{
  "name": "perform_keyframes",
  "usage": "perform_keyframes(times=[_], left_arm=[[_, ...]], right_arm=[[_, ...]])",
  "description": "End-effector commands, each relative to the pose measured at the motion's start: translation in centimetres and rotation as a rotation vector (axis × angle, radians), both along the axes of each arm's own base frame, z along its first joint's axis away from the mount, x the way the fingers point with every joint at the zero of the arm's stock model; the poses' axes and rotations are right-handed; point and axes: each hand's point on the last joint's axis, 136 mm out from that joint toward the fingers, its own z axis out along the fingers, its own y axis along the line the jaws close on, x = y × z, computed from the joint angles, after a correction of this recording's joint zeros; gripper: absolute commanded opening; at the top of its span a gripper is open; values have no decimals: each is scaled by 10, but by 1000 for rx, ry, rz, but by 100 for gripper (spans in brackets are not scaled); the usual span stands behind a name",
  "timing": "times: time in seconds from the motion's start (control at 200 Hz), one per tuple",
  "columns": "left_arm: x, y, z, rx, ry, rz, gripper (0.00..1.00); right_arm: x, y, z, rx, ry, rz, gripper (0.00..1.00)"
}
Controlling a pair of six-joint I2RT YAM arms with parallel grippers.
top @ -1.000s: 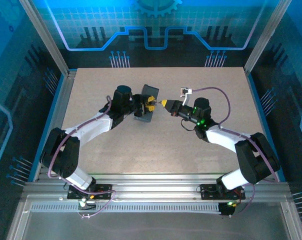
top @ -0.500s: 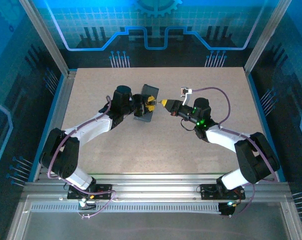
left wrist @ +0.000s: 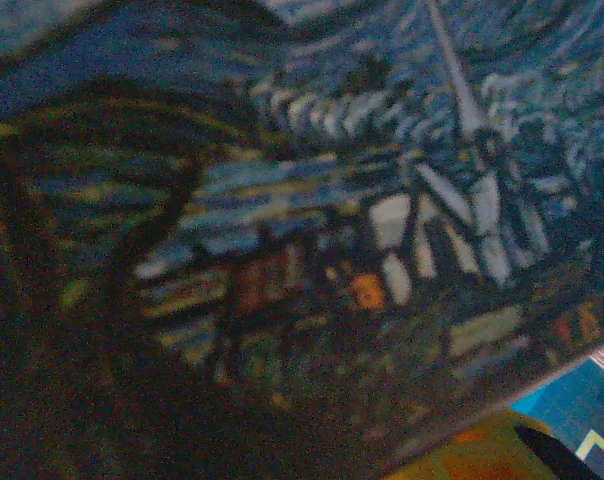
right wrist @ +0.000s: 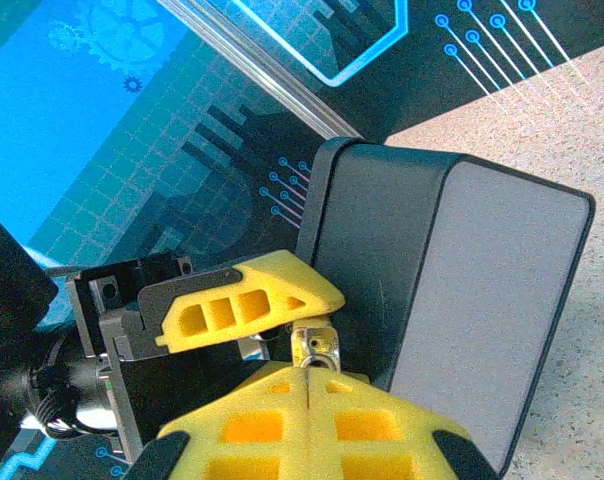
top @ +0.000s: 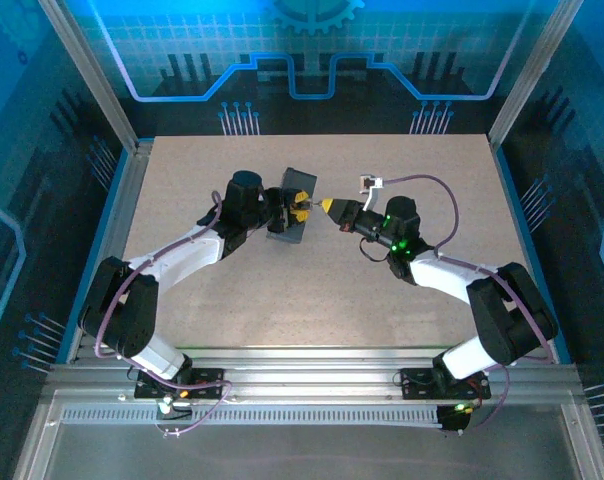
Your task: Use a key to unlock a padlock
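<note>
Yellow right gripper (right wrist: 309,374) is pressed closed, padlock (right wrist: 317,345) touching its tips; left gripper (top: 300,206) is opened about a third of the way.

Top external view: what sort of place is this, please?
Probably a robot work cell: a speckled table framed by aluminium rails, blue circuit-pattern panels around it, two arms bolted at its near edge.

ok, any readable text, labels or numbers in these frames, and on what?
None readable.
Tin box: blurred painted swirl pattern, no lettering; its plain grey side carries nothing either.
Backdrop panels: gear and circuit-line graphics, no words or numbers.
</note>
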Motion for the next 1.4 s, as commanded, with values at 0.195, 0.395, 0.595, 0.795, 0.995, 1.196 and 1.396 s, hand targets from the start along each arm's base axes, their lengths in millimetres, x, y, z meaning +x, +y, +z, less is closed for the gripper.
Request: perform_keyframes(times=[0.195, 0.395, 0.595, 0.795, 0.995, 1.196, 1.396], left_arm=[[2, 2, 42, -56, -104, 13, 4], [3, 3, 42, -58, -97, 24, 4], [4, 2, 43, -64, -100, 26, 3], [4, -1, 46, -64, -119, 4, 3], [2, -3, 47, -57, -124, -17, 3], [-3, -2, 43, -29, -122, -50, 2], [-4, -1, 42, -30, -121, -41, 2]], right_arm=[[2, 12, 15, 27, -45, 14, 0], [1, 18, 16, 28, -48, 24, 0], [0, 25, 13, 26, -41, 41, 0], [2, 26, 10, 22, -34, 43, 0], [0, 32, 6, 15, -32, 77, 0], [-1, 33, -3, -25, -10, 83, 0], [-3, 35, -12, -54, 4, 104, 0]])
